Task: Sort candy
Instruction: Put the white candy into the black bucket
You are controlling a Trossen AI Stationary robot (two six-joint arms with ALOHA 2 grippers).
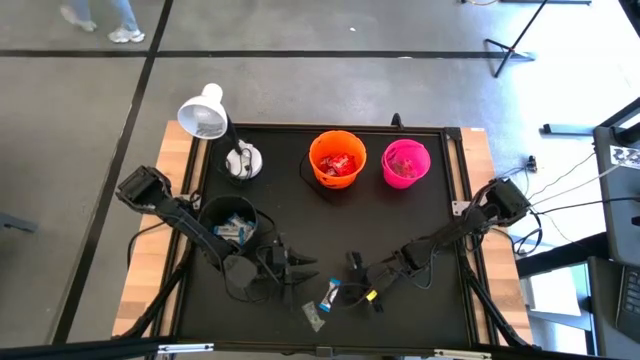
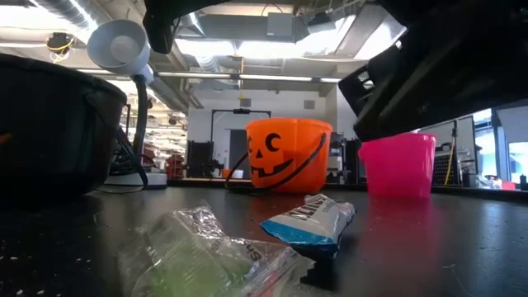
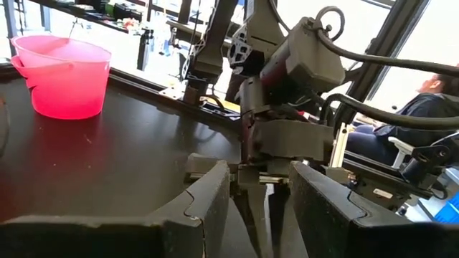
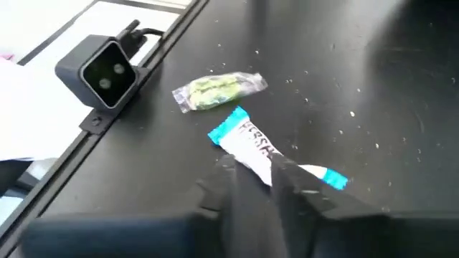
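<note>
My right claw [image 4: 262,172] is open above the blue-and-white candy [image 4: 251,143] near the counter's [image 1: 420,215] front edge; the left claw [image 1: 310,268] is spread

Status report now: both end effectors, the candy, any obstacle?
Right end effector open above blue-and-white candy on table. Left end effector open, empty, beside it. Green candy lies nearby. No obstacle seen.

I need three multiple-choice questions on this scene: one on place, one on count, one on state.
1. Where is the blue-and-white wrapped candy? A in the pink bucket; B on the black table top by the right end effector; C under the lamp.
2. How many plastic buckets are there? A two; B three; C five.
3. The left end effector is: A open, empty; B shut on candy; C holding a bucket.
B, it lies outside every bucket; B, orange bucket, pink bucket, black bucket; A, fingers apart, nothing between.
</note>
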